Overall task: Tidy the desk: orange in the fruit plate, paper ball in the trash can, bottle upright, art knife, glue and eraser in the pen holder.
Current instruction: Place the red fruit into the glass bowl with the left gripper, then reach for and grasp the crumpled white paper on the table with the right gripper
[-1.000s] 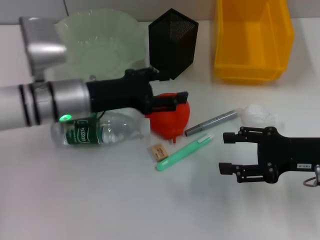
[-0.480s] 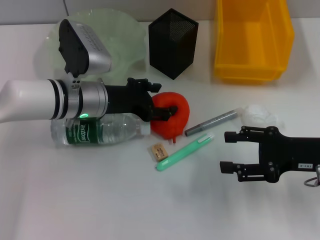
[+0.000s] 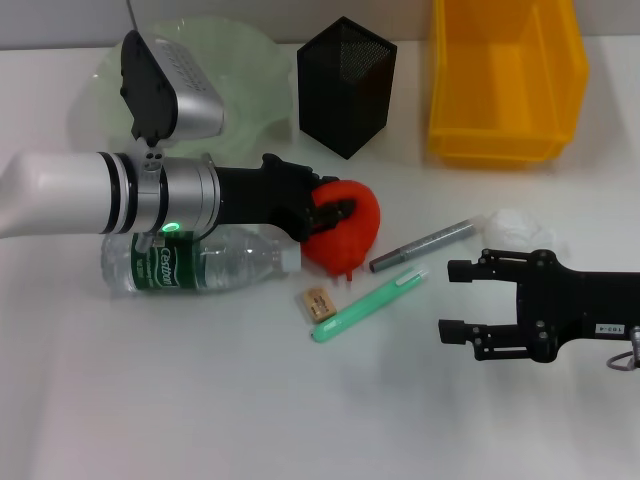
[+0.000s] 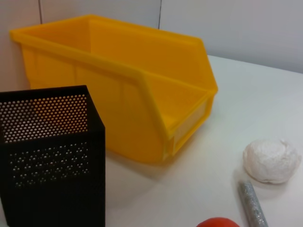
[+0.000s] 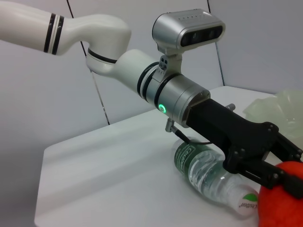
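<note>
Two fingers of the left pincer [image 3: 335, 212] clasp the orange [image 3: 345, 232] between them.

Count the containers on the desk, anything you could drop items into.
3: the green fruit plate at the back on the robot's left, partly behind the left arm; the black mesh pen holder beside it; the yellow bin at back right. None seem hidden.

Left gripper [image 3: 335, 212] fingers partly hide the orange [image 3: 350, 235]; grip unclear. Left arm covers the fruit plate [image 3: 250, 70] and bottle [image 3: 200, 262] beside the orange.
</note>
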Controlling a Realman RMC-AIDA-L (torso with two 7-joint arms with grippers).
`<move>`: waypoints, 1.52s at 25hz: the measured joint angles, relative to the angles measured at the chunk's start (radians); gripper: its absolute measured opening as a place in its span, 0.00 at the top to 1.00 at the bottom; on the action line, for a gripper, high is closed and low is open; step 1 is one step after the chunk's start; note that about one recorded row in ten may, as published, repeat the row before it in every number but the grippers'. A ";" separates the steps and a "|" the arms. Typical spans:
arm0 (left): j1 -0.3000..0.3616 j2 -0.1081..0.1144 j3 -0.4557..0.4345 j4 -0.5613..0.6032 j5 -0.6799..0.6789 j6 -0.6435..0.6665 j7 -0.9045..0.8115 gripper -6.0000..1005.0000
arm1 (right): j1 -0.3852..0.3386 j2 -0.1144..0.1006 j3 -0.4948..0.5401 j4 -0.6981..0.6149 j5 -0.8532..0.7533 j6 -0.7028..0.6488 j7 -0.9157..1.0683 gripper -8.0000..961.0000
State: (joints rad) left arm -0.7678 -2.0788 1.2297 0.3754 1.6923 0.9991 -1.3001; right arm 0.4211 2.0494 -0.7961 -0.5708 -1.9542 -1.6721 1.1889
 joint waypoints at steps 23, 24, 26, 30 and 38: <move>0.170 0.005 -0.152 0.092 -0.545 -0.060 0.108 0.88 | -0.005 0.000 0.000 -0.001 0.002 -0.011 0.000 0.19; 0.166 0.005 -0.152 0.084 -0.550 -0.093 0.108 0.89 | -0.006 0.000 0.000 -0.002 0.002 -0.012 0.000 0.19; 0.154 0.005 -0.152 0.057 -0.570 -0.140 0.108 0.91 | -0.006 0.000 0.000 -0.002 0.002 -0.013 0.000 0.19; 0.147 0.007 -0.152 0.034 -0.610 -0.174 0.112 0.85 | -0.007 0.000 0.000 -0.002 0.002 -0.013 0.000 0.20; 0.153 0.008 -0.148 0.032 -0.622 -0.130 0.080 0.65 | -0.008 0.000 0.002 -0.003 0.002 -0.018 0.000 0.20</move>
State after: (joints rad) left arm -0.6151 -2.0711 1.0818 0.4072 1.0702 0.8688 -1.2200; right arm 0.4128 2.0493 -0.7945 -0.5734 -1.9527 -1.6903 1.1888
